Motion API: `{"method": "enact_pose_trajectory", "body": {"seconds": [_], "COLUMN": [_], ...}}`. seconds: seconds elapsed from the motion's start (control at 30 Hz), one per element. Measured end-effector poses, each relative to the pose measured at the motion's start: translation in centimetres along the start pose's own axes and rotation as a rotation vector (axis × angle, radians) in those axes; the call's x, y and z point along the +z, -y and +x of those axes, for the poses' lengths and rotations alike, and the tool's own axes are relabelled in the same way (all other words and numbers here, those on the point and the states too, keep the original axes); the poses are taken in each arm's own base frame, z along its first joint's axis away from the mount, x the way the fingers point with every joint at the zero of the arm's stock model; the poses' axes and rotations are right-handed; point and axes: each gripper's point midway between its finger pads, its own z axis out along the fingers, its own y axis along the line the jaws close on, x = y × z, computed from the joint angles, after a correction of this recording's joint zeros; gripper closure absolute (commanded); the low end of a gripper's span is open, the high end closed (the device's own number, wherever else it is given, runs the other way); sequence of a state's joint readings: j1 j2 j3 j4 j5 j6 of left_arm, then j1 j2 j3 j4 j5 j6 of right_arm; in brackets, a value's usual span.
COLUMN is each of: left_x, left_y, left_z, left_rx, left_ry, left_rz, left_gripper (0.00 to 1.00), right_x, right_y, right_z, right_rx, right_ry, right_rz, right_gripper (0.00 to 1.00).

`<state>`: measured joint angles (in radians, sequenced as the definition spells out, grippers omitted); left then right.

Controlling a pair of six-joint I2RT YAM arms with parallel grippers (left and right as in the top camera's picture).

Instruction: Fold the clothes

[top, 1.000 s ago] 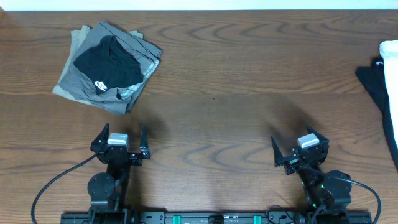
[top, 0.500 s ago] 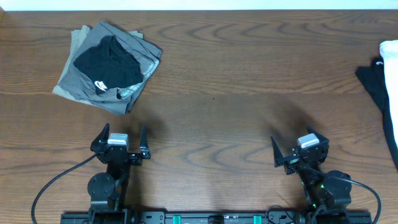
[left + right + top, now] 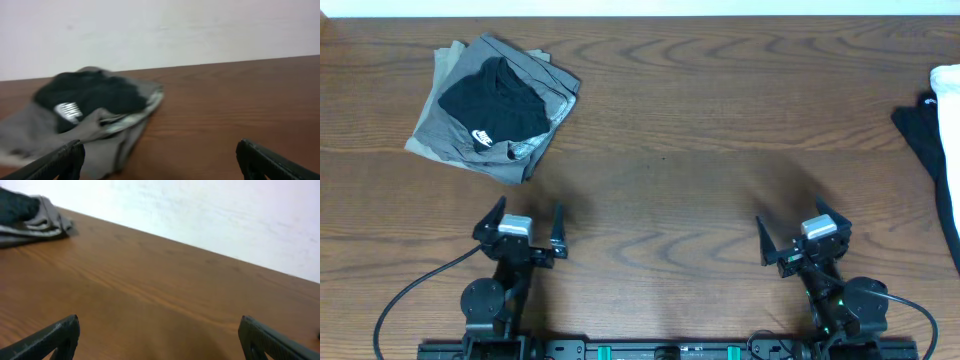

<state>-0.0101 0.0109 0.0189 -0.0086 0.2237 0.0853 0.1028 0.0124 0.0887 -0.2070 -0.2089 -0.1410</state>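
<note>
1. Because the clothes are soft, light cloth, I judge that they will sag and drape from any pinch point, and a single grip would let the rest trail. Hems, corners or a shoulder seam are the places to take hold, with one gripper on each.
2. The black garment (image 3: pixel 918 132) and the white garment (image 3: pixel 948 85) lie at the right edge of the worktop (image 3: pixel 700 130), towards the far right corner, touching each other and partly cut off by the frame. They look loose and unfolded, so they are probably next. The black edge nearest the worktop's middle is the reachable hold.
3. What shows of the black garment runs along the right edge, from far to near. Its full outline and true long axis cannot be told.
4. A grey garment (image 3: pixel 445 135) sits near the far left corner with a black logo garment (image 3: pixel 498 98) on top, the pair forming a compact folded stack. The stack's longer side lies roughly along the far edge, its right end swung a little towards the near edge. A stack like this would slide or spill if nudged.
5. The left gripper (image 3: pixel 525 214) hovers by the near edge on the left, jaws spread and holding nothing.
6. The right gripper (image 3: pixel 790 222) hovers by the near edge on the right, jaws likewise spread and empty, well apart from the loose garments.
</note>
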Motion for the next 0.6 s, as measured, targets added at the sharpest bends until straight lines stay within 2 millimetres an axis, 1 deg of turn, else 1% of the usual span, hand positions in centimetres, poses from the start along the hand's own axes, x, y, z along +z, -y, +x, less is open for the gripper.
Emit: {"method": "enact_pose_trajectory", "body": {"seconds": [0.07,0.2,0.23,0.3,0.4,0.47,0.57,0.6], "left_x": [0.0,-0.2,-0.3,-0.4,-0.6,-0.7,-0.6,-0.5], "left_y": [1.1,2.4,2.6,2.9,2.9,2.7,2.3,2.3], "left_z": [-0.2,-0.4,-0.5,-0.5,-1.2,-2.6,-5.7,-6.2], "left_rx": [-0.003,-0.025,-0.030,-0.040,-0.075,-0.097,-0.124,-0.132], "left_ry": [0.006,0.014,0.012,0.002,-0.037,-0.074,-0.144,-0.175], "left_rz": [0.063,0.140,0.152,0.167,0.165,0.153,0.133,0.131], "left_gripper": [0.02,0.02,0.02,0.02,0.02,0.02,0.02,0.02], "right_x": [0.0,-0.2,-0.3,-0.5,-0.5,-0.2,0.7,1.1], "right_y": [-0.4,-0.7,-0.7,-0.4,0.4,1.0,2.0,2.2], "right_z": [-0.5,-2.7,-3.7,-4.7,-5.5,-6.0,-6.5,-6.7], "right_rx": [0.029,0.092,0.105,0.132,0.180,0.210,0.248,0.257], "right_ry": [0.020,0.112,0.149,0.185,0.173,0.123,0.009,-0.025], "right_rz": [-0.027,-0.054,-0.054,-0.048,-0.012,0.014,0.051,0.057], "right_gripper": [0.01,0.01,0.01,0.01,0.01,0.01,0.01,0.01]}}
